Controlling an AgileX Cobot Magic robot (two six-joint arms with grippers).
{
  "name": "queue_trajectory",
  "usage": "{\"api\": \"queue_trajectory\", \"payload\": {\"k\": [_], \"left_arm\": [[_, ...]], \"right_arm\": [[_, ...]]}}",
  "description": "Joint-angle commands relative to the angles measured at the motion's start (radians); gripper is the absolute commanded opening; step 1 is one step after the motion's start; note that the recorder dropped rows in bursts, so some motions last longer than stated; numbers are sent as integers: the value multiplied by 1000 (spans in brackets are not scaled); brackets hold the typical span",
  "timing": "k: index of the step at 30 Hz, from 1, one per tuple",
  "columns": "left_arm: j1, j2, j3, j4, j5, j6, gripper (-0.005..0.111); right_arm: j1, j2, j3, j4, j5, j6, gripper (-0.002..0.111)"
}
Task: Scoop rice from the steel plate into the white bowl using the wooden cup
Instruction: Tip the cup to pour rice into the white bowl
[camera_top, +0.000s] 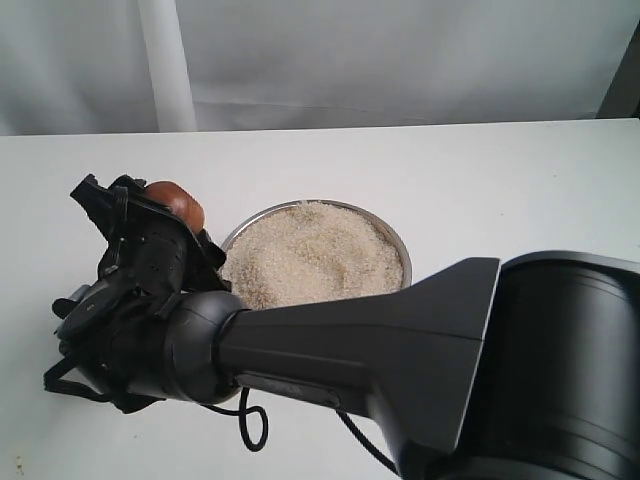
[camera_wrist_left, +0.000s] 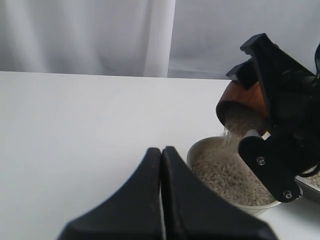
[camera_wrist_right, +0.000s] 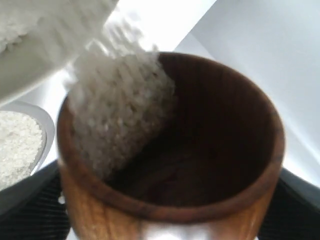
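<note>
Here: white table (camera_top: 480, 170), pale curtain (camera_top: 400, 60) behind; right hand (camera_wrist_left: 252, 105) holds wooden cup (camera_wrist_left: 239, 97).

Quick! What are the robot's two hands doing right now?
Left gripper: closed, empty.
Right gripper: holding the wooden cup, tipped, rice spilling into the white bowl.

Your exterior view misses the white bowl (camera_wrist_left: 191, 152) behind the right arm (camera_top: 400, 340), which also covers the steel plate's (camera_top: 404, 250) near rim. The right hand (camera_top: 160, 215) hides most of the wooden cup (camera_top: 180, 203). Falling rice (camera_wrist_right: 115, 90) blurs at the right wrist.
</note>
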Motion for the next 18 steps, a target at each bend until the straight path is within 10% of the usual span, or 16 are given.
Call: {"api": "queue_trajectory", "payload": {"k": [1, 18], "left_arm": [[-4, -3, -3, -5, -4, -7, 0], [-4, -3, -3, -5, -4, -5, 0]], "right_arm": [[2, 5, -8, -33, 21, -38, 0], [5, 5, -8, -151, 26, -96, 0]]}}
